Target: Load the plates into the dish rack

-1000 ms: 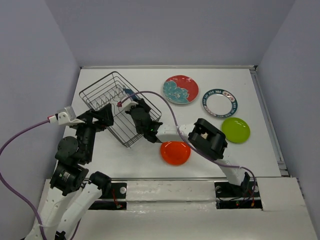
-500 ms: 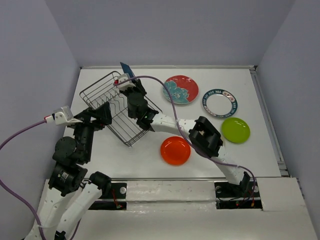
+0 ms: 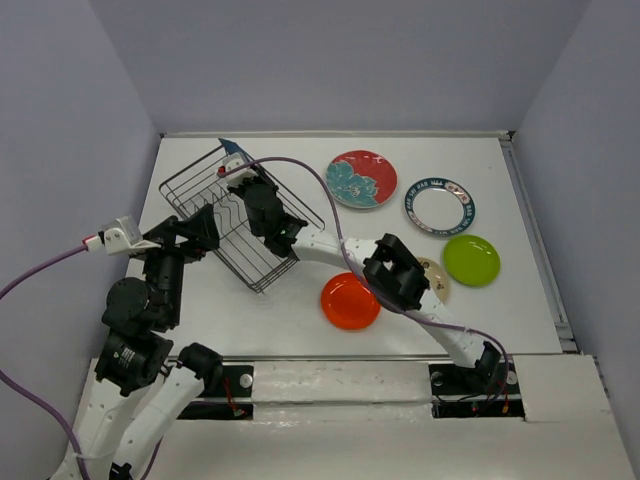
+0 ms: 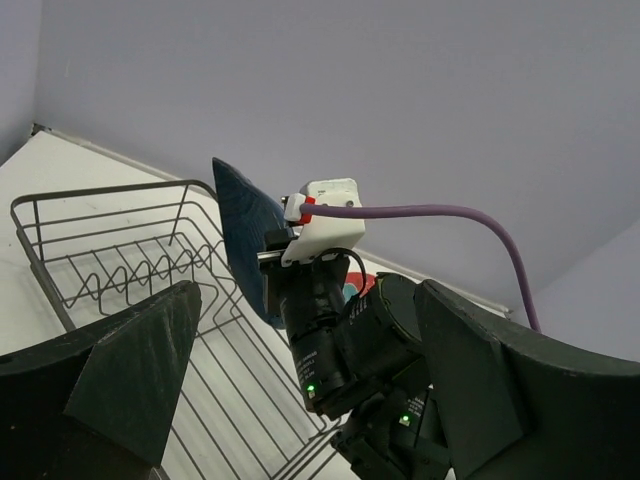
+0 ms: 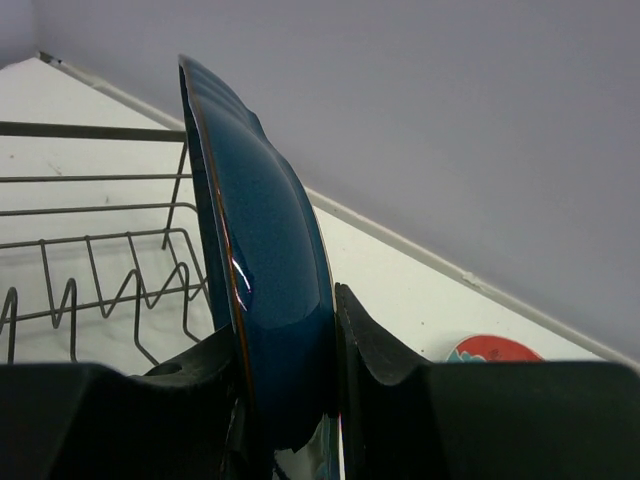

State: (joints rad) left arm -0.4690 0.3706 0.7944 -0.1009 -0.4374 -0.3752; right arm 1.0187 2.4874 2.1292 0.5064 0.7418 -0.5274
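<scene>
My right gripper [image 3: 238,165] is shut on the dark blue teardrop plate [image 3: 231,148], held upright on edge above the far end of the dark wire dish rack [image 3: 205,190]. In the right wrist view the blue plate [image 5: 265,230] stands between my fingers [image 5: 375,340], with the rack's prongs [image 5: 90,250] below and left. My left gripper [image 3: 198,226] is open at the rack's near left side. Its view shows the rack [image 4: 100,270] and the blue plate [image 4: 245,235]. On the table lie the red flowered plate [image 3: 362,178], the teal-rimmed white plate [image 3: 440,205], the lime green plate [image 3: 471,259] and the orange plate [image 3: 350,301]. The speckled beige plate [image 3: 437,281] is partly under my right arm.
My right arm [image 3: 400,275] reaches diagonally from its base at the near right across the table to the rack. Its purple cable [image 3: 300,170] loops over the rack. Grey walls close in the table on the left, back and right.
My right gripper has carried the blue plate up and toward the far left, from the rack's right side to above its far end. The beige plate has come into view.
</scene>
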